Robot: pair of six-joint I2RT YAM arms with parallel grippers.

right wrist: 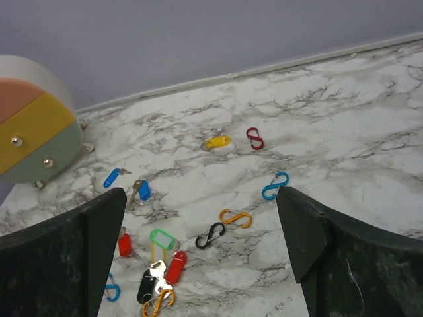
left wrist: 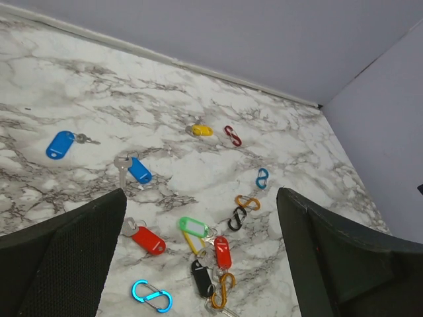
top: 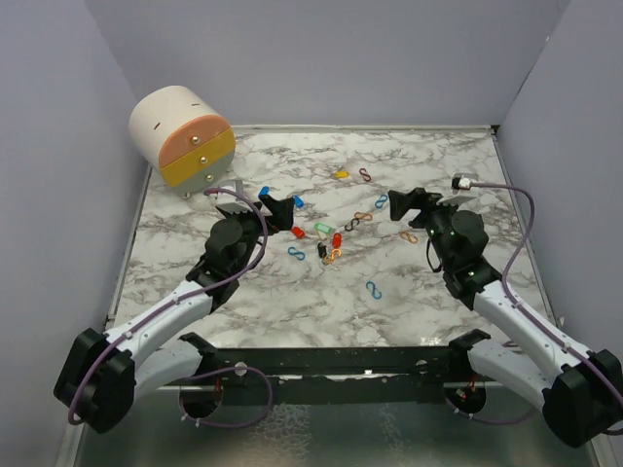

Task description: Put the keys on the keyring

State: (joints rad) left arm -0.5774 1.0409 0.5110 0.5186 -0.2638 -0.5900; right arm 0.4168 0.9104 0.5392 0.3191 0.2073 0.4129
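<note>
Small plastic key tags lie scattered mid-table. A cluster holds a green tag (left wrist: 193,227), a red tag (left wrist: 222,251), a black tag (left wrist: 201,278) and a yellow tag under them, touching an orange S-clip (left wrist: 223,290). I cannot tell whether they are hooked on it. Another red tag (left wrist: 149,240), two blue tags (left wrist: 61,144) (left wrist: 139,170) and a yellow tag (left wrist: 201,130) lie apart. My left gripper (top: 277,207) (left wrist: 201,205) is open and empty, left of the cluster (top: 329,241). My right gripper (top: 414,202) (right wrist: 201,198) is open and empty to the right of it; its view shows the cluster (right wrist: 162,267).
Loose S-clips lie around: blue (top: 296,253) (top: 373,289) (top: 382,201), black (top: 352,224), orange (top: 408,236), red (top: 365,175). A round drawer unit (top: 183,136) stands at the back left corner. Grey walls close in the marble table (top: 243,311).
</note>
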